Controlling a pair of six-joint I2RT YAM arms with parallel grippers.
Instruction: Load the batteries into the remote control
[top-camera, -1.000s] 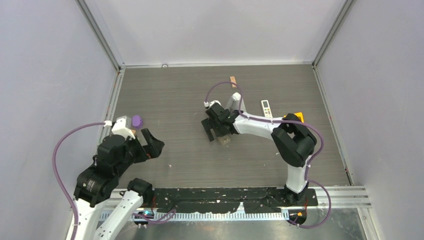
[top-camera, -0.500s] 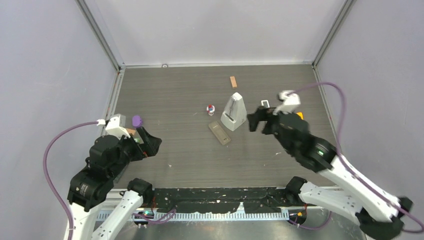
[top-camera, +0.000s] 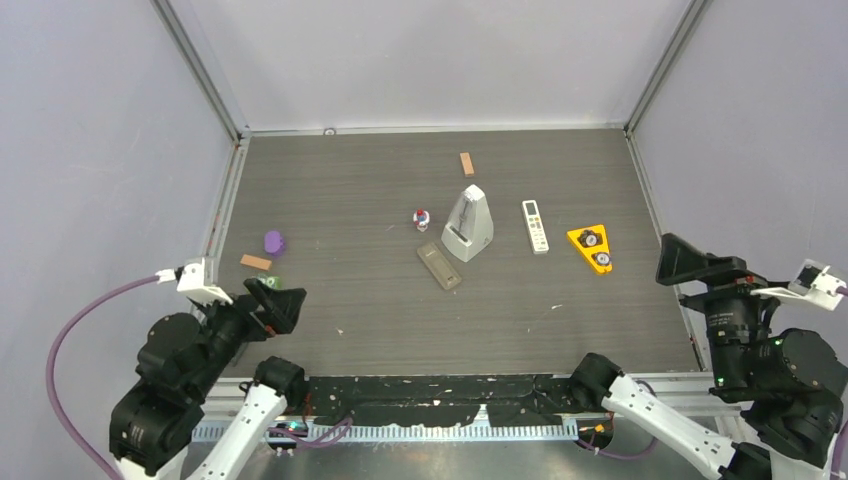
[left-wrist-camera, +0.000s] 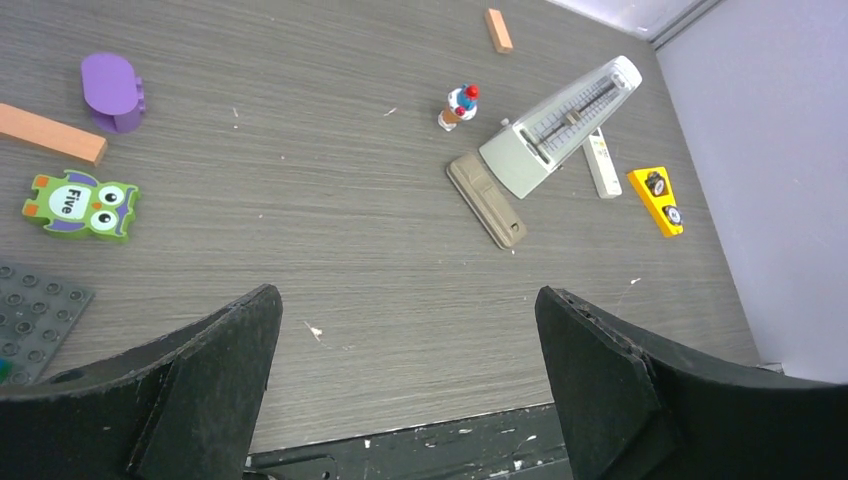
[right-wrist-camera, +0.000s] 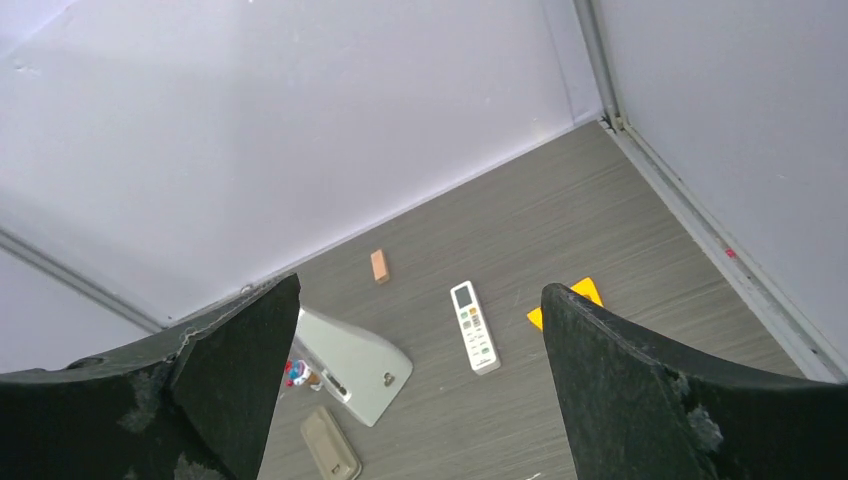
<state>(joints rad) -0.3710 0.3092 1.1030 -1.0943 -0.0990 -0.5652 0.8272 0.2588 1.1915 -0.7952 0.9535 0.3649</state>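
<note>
The dark wood-grain table (top-camera: 340, 190) sits inside pale lilac walls. My left gripper (left-wrist-camera: 403, 310) hangs over the near left corner, its fingers wide apart with nothing between them. My right gripper (right-wrist-camera: 420, 290) is high at the right edge, also spread wide and empty.

The only writing I can read is "Five" on the green owl tile (left-wrist-camera: 80, 203), just ahead of the left fingers. Near it lie a long orange block (left-wrist-camera: 50, 134), a purple piece (left-wrist-camera: 112, 90) and a grey studded plate (left-wrist-camera: 35, 315), which the frame edge cuts.

The remote control (top-camera: 439, 266) lies flat in the middle of the table, grey-brown side up, well apart from both grippers. The grey metronome (top-camera: 469, 225) stands just beside it. A small toy stands with red and blue on top, near the remote's far end.

Farther right are a white remote with buttons (top-camera: 535, 225), its labels too small to read, and a yellow wedge (top-camera: 592, 248). In the right wrist view a finger half hides this wedge.
</note>
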